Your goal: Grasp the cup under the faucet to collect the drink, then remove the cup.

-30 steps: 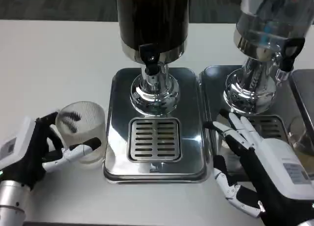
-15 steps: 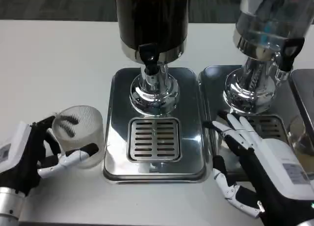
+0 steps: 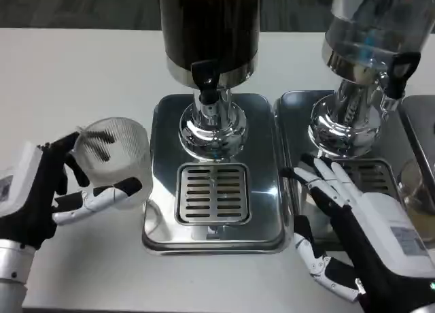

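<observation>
1. Right hand (image 3: 353,231): nearest the camera, low at the right, palm-down w/ fingers spread apart, holding nothing. Fingertips (image 3: 319,170) reach over the left side of the right drip tray (image 3: 291,116); thumb hangs over the white table (image 3: 75,75) just beside the centre tray's front-right corner.
2. Left hand (image 3: 51,194): at the left edge, wrapped round the cup (image 3: 114,160), thumb across the cup's front, other fingers behind its far rim.
3. Cup: clear, ribbed glass, tilted a bit, rim leaning toward the left hand. Held left of the centre drip tray (image 3: 214,170), just beside its left edge, not under the faucet. Its base is clear of the table. Contents unclear.
4. Centre drip tray: shiny steel, slotted grate (image 3: 213,194) in its front half, bare.
5. Behind the grate: chrome pedestal (image 3: 212,130) of the dark dispenser (image 3: 209,24), w/ black faucet (image 3: 206,78) pointing down above the pedestal.
6. Far right: 2nd dispenser (image 3: 374,27), clear-bodied, on its own chrome base, black tap (image 3: 397,71) at its right.
</observation>
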